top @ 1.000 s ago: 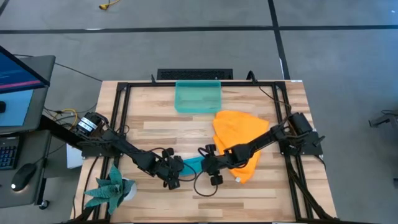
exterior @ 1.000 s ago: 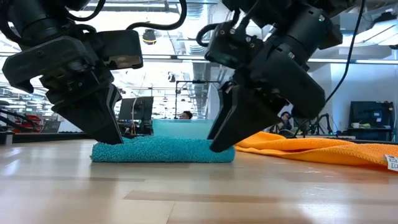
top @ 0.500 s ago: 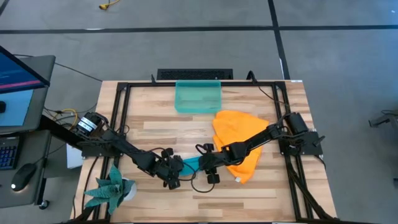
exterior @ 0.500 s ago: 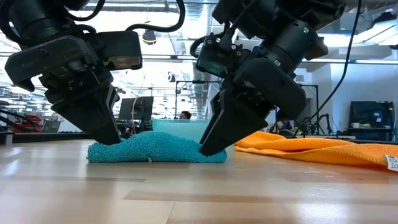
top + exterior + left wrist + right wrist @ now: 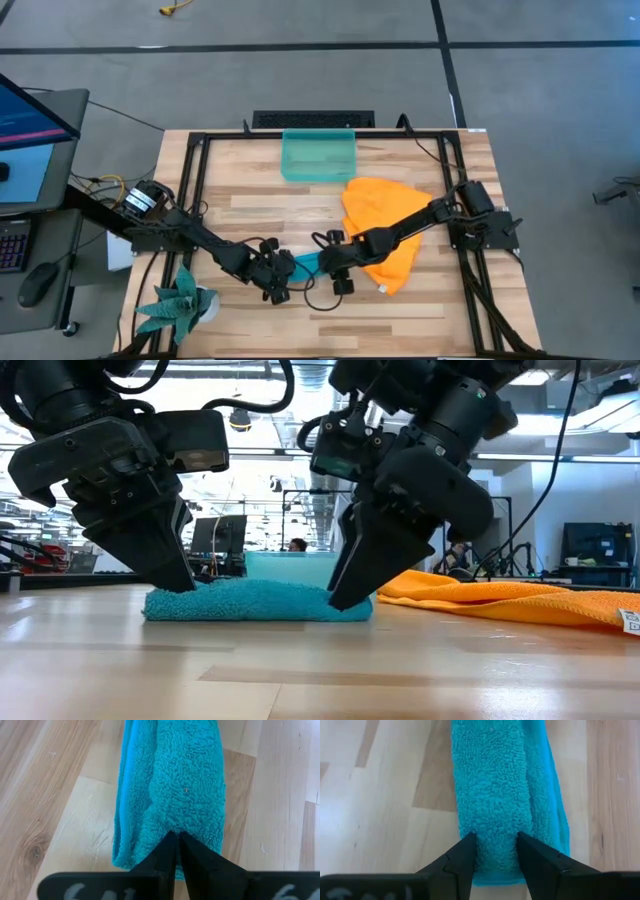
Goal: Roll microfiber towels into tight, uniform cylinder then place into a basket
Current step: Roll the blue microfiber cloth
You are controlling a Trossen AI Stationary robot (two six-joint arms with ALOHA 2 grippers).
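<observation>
A lab: concrete floor [image 5: 300, 80], computer monitor [image 5: 30, 115] beside the framed wooden table [image 5: 300, 215].

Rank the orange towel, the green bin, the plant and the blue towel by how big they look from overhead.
1. orange towel, largest
2. bin
3. plant, looks close to the bin, so that order is unsure
4. blue towel, smallest, partly hidden between the left gripper and right gripper
</observation>
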